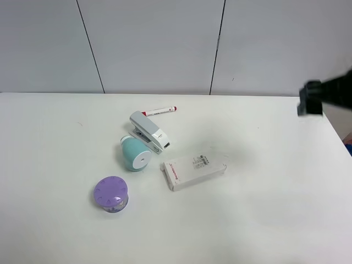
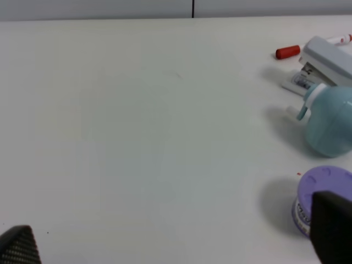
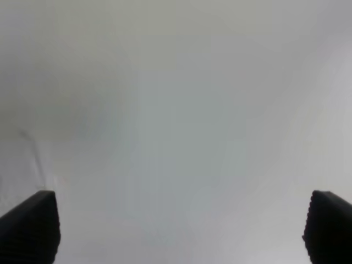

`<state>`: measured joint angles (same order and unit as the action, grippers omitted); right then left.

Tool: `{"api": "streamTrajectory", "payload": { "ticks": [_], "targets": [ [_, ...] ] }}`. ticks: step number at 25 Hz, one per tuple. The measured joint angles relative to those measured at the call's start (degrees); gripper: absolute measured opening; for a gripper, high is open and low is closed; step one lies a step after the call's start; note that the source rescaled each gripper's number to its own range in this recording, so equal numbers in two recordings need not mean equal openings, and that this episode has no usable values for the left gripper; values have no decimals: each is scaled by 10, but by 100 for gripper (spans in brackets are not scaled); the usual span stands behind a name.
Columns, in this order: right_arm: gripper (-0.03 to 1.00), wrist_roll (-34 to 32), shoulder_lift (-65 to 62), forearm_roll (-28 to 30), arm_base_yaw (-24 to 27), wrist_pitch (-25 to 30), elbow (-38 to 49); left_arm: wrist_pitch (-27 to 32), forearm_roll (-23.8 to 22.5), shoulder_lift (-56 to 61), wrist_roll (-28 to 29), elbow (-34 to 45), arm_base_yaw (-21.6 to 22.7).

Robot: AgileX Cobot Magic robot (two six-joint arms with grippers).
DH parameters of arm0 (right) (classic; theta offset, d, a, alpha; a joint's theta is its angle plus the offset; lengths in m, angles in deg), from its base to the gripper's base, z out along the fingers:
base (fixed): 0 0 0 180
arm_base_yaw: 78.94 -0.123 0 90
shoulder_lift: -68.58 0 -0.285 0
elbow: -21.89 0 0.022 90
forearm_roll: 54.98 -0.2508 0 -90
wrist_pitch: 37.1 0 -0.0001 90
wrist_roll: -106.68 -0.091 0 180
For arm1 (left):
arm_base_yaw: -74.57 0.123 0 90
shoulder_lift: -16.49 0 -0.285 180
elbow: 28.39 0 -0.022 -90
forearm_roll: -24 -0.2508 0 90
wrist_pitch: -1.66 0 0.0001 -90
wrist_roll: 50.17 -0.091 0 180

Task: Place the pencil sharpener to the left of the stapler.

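The teal pencil sharpener (image 1: 136, 154) lies on its side on the white table, its white round end facing the front, close against the near left side of the white and grey stapler (image 1: 149, 132). The left wrist view shows the sharpener (image 2: 330, 124) and the stapler (image 2: 327, 55) off to one side, well away from my left gripper (image 2: 176, 245), which is open with nothing between its fingers. My right gripper (image 3: 179, 228) is also open and empty, facing a blank grey surface. Its arm (image 1: 324, 93) hangs raised at the table's far right edge.
A red-capped white marker (image 1: 159, 110) lies behind the stapler. A white box with red print (image 1: 194, 167) lies to the right of the sharpener. A purple round lidded container (image 1: 111, 194) stands in front of and left of the sharpener.
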<state>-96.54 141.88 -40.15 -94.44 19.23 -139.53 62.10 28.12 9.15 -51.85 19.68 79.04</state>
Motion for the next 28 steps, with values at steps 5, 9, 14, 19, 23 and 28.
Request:
{"api": "streamTrajectory", "payload": {
  "ticks": [5,9,14,19,23,28],
  "targets": [
    [64,20,-201,-36,158,-29,246,0,0,0,0,0,0],
    [64,86,-377,-58,213,-25,289,0,0,0,0,0,0],
    [64,141,-538,-62,217,-24,290,0,0,0,0,0,0],
    [64,167,-599,-78,217,-17,290,0,0,0,0,0,0],
    [64,174,-637,-82,217,35,303,0,0,0,0,0,0],
    [64,199,-657,-102,217,44,305,0,0,0,0,0,0]
  ]
}}
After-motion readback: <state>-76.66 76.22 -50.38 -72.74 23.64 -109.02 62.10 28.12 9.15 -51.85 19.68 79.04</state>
